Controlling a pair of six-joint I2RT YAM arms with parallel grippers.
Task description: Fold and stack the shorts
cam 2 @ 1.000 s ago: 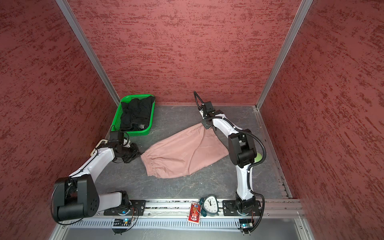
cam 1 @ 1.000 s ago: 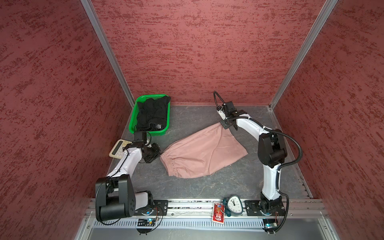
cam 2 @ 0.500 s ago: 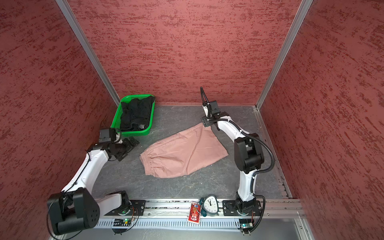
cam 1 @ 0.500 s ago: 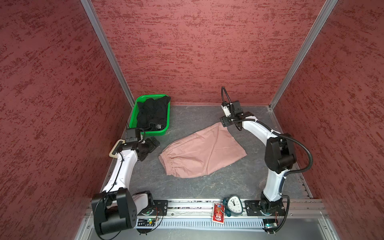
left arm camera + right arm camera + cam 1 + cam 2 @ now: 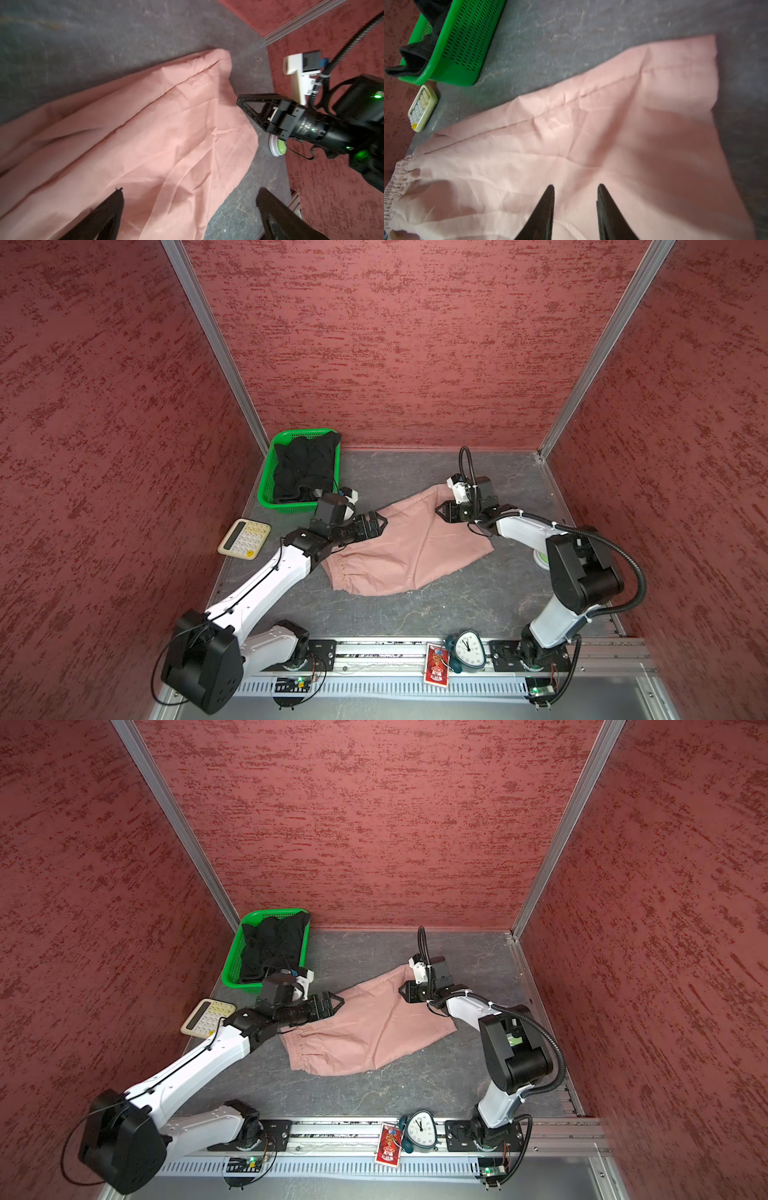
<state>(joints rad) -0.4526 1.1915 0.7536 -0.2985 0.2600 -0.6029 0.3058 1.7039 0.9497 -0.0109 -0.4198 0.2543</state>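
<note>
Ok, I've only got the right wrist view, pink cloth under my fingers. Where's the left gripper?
Observer: The left gripper sits at the pink shorts' back edge near the waistband, jaws wide open, gripping nothing.
Operator: Anything by my right arm?
Observer: A small green-topped round thing on the table beside it.
Operator: The black pair?
Observer: The black shorts fill the green basket, bunched, not folded.

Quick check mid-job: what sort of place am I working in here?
Probably a lab test booth, not a home: red textured walls, aluminium corner posts, arms bolted to a front rail.
</note>
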